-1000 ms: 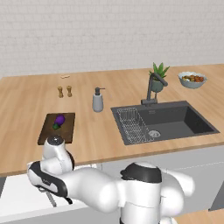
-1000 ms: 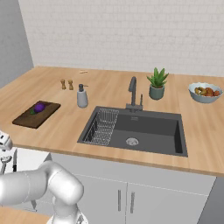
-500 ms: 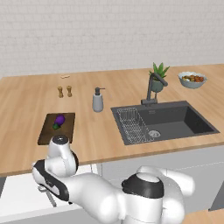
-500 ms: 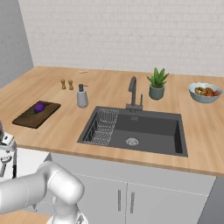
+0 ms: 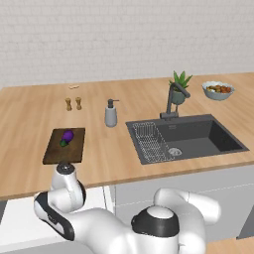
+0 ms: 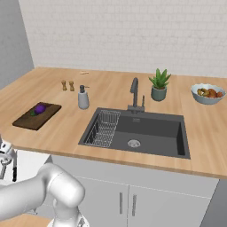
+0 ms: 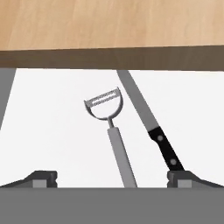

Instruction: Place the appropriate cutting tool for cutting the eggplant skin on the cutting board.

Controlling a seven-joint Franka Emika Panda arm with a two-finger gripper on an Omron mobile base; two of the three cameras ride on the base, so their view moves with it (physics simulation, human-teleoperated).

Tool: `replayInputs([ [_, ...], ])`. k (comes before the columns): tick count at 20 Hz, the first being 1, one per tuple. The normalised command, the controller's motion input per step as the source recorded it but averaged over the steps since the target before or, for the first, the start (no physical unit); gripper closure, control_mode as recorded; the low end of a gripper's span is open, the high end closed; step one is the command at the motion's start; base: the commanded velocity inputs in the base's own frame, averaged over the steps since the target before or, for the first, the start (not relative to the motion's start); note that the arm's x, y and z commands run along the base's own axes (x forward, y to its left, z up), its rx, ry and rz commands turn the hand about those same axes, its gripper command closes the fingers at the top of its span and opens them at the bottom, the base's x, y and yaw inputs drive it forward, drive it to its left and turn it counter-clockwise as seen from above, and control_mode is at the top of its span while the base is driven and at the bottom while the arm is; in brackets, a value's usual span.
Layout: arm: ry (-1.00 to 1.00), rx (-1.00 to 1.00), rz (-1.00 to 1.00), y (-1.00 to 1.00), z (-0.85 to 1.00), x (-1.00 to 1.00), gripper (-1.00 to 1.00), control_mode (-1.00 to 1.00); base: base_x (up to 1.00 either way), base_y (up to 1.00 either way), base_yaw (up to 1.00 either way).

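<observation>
Silvery-grey peeler [image 7: 112,131], slim handle, rounded head

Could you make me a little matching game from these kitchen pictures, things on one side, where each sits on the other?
Things:
1. small silvery-grey peeler
2. plump purple eggplant
3. grey soap dispenser
4. bowl of fruit

Places:
A. on the dark brown wooden cutting board
B. beside the black-handled knife in the white drawer
C. countertop, right of the sink
D. countertop, left of the sink

Pairs: 1-B, 2-A, 3-D, 4-C
</observation>
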Motion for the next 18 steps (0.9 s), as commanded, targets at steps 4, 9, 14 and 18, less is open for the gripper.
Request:
replayInputs([
  [4,0.0,0.0,0.0,0.0,-0.36,0.0,-1.0,-1.0,0.0,0.0,0.0],
  [9,0.0,0.0,0.0,0.0,-0.35,0.0,-1.0,-1.0,0.0,0.0,0.0],
  [14,0.0,0.0,0.0,0.0,0.0,0.0,-1.0,-1.0,0.0,0.0,0.0],
  [18,0.0,-0.02,0.0,0.0,-0.05,0.0,-1.0,-1.0,0.0,0.0,0.0],
])
